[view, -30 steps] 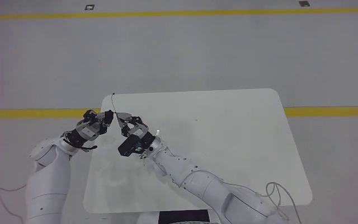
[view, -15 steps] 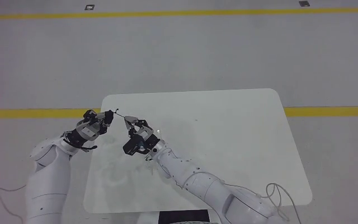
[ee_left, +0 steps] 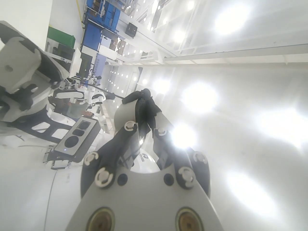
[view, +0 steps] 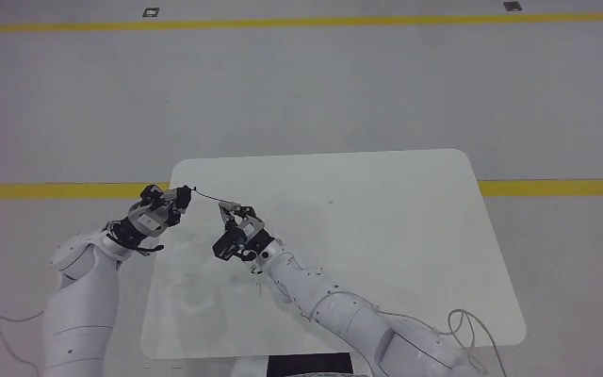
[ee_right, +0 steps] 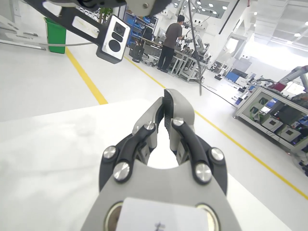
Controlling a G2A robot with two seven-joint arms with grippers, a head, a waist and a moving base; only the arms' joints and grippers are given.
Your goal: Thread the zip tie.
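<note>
**Q:** From above, what has changed?

**A:** A second ago my right tool (view: 228,207) sat close against my left tool (view: 180,194), and the zip tie (view: 207,195) stuck up and away from me. Now the right one has drawn back over the worktop (view: 377,236). The zip tie lies stretched from the left tool toward it.

**Q:** And the left wrist view?

**A:** My left tool (ee_left: 144,108) is pinching the zip tie (ee_left: 115,95), which runs off thin to one side.

**Q:** The right wrist view?

**A:** My right tool (ee_right: 166,104) is pressed together, and I can make out nothing between its pads. The zip tie (ee_right: 195,56) hangs just beside the tip, with its free end apart from it.

**Q:** What does that mean for the task?

**A:** I judge the tail has been swung round toward me, but no closed loop shows. Threading is not yet done, and I would need a fresh hold on that free end.
</note>
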